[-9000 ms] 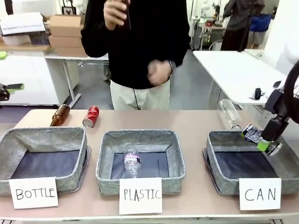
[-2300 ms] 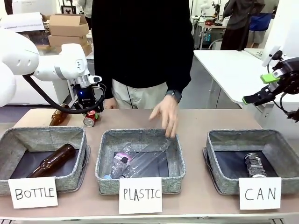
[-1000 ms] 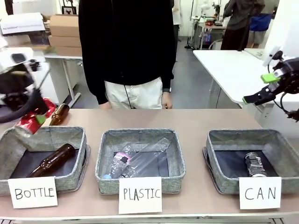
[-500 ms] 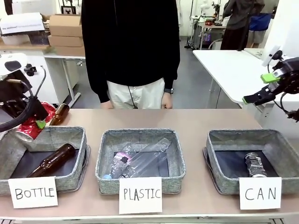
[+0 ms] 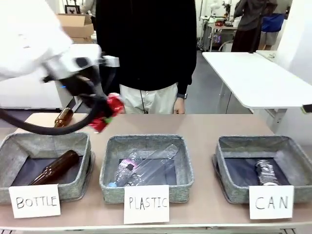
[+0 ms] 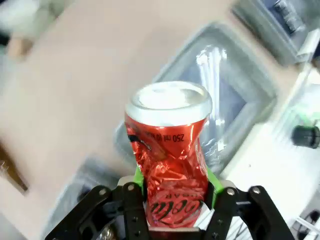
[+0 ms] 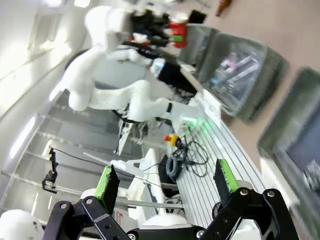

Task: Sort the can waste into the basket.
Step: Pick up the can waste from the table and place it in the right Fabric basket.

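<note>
Aloft, left tool (image 6: 174, 181) gripping crushed red can (image 6: 167, 150), right tool (image 7: 165, 179) agape

Left end effector (image 6: 175, 182) clamped, right (image 7: 165, 180) splayed

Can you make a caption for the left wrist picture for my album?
The left gripper holds a dented red can, with the basket of plastic bottles beyond it.

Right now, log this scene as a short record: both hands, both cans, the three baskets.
left hand: shut on the red can, held in the air
right hand: open, holding nothing
grey can: lying in the CAN basket
PLASTIC basket: clear plastic bottles
BOTTLE basket: one brown bottle
table: second brown bottle behind BOTTLE basket
</note>
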`<state>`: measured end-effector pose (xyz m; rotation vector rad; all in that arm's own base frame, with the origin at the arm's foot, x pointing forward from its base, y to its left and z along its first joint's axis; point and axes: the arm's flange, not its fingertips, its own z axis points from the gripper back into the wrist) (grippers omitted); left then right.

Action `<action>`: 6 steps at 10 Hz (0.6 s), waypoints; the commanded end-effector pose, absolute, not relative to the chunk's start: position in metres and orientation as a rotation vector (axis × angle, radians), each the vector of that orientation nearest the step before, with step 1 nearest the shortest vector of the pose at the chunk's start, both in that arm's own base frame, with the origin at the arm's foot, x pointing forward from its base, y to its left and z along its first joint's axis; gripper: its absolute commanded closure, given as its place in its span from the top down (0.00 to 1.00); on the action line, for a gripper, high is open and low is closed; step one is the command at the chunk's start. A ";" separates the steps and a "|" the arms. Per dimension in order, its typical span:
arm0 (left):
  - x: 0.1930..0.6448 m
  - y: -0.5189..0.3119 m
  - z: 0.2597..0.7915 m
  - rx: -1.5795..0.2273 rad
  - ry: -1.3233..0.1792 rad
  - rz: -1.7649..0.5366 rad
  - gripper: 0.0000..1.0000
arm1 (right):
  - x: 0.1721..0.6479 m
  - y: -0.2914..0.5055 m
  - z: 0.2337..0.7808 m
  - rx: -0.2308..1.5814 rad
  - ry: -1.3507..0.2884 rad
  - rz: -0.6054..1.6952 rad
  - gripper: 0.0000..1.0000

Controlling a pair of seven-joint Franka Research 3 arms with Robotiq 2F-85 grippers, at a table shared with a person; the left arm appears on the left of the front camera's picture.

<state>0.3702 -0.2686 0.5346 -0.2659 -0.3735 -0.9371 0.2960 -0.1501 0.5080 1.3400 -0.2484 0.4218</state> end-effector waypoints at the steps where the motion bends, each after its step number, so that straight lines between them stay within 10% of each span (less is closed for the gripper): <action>1: 0.387 -0.354 0.549 -0.268 -0.451 -1.198 0.46 | 0.265 -0.193 0.483 1.327 -0.303 0.335 1.00; 6: 0.339 -0.551 0.476 -0.408 -0.738 -1.606 0.46 | 0.241 -0.217 0.466 1.353 -0.301 0.234 1.00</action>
